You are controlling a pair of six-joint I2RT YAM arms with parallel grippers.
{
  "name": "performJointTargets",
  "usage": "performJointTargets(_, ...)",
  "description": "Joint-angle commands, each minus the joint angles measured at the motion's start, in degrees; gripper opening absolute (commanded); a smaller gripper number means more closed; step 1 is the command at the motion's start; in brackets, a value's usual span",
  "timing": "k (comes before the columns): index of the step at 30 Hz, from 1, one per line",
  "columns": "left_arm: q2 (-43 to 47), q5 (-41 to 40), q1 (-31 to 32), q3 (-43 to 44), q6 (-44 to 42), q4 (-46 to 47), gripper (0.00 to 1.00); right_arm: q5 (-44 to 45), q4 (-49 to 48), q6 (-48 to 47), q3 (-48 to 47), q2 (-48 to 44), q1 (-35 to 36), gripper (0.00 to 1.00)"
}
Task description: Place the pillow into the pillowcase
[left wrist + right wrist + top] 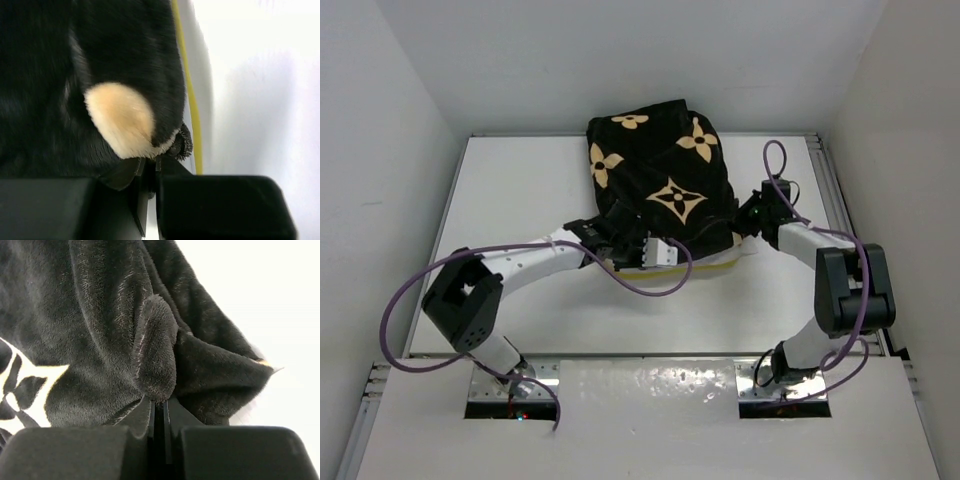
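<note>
The black velvety flower-printed pillowcase [660, 170] lies on the white table [520, 180], stretching away from the 2 pincers. The left pincer [150, 162] and right pincer [161, 402] are each clamped on its near hem. Between them peeks the cream pillow with a yellow side band [715, 268].

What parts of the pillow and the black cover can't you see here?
1. Most of the pillow: top view, the pillowcase covers it; only a yellow edge shows.
2. How far in the pillow sits: every view, fabric hides it.
3. The pillowcase's opening: wrist views, left gripper and right gripper pinch folds too close to see it whole.
</note>
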State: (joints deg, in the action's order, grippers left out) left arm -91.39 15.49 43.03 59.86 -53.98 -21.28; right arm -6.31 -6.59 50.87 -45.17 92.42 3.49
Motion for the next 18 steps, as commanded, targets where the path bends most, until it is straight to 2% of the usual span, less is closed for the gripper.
performJointTargets(1,5.8,1.3,-4.1,2.8,-1.9,-12.5,0.00,4.8,5.7,-1.2,-1.7,-2.2,-0.1,0.00)
performJointTargets(3,9.2,0.6,-7.9,2.9,-7.0,-20.2,0.00,9.5,9.7,-3.3,2.1,-7.8,-0.2,0.00)
performJointTargets(8,17.1,-2.3,-18.6,0.8,-20.4,-32.8,0.00,13.9,17.1,-6.0,11.9,-26.3,-0.8,0.00)
performJointTargets(11,20.5,-2.9,-22.8,-0.1,-27.7,-40.2,0.00,15.6,24.9,-5.2,14.6,-35.6,-0.1,0.00)
performJointTargets(14,22.0,-3.0,-23.4,-1.9,-33.5,-46.5,0.00,16.8,32.1,-3.8,16.4,-41.9,0.4,0.00)
performJointTargets(16,24.3,-3.0,-22.5,-5.3,-34.9,-46.9,0.02,13.5,33.1,-4.9,17.7,-46.2,0.5,0.52)
performJointTargets(17,26.0,-3.4,-20.6,-6.5,-34.4,-45.4,0.12,11.7,33.8,-6.1,18.4,-47.0,0.5,0.74)
performJointTargets(18,26.8,-3.7,-19.9,-7.9,-34.1,-44.4,0.17,8.2,34.7,-6.8,18.4,-47.5,0.6,0.87)
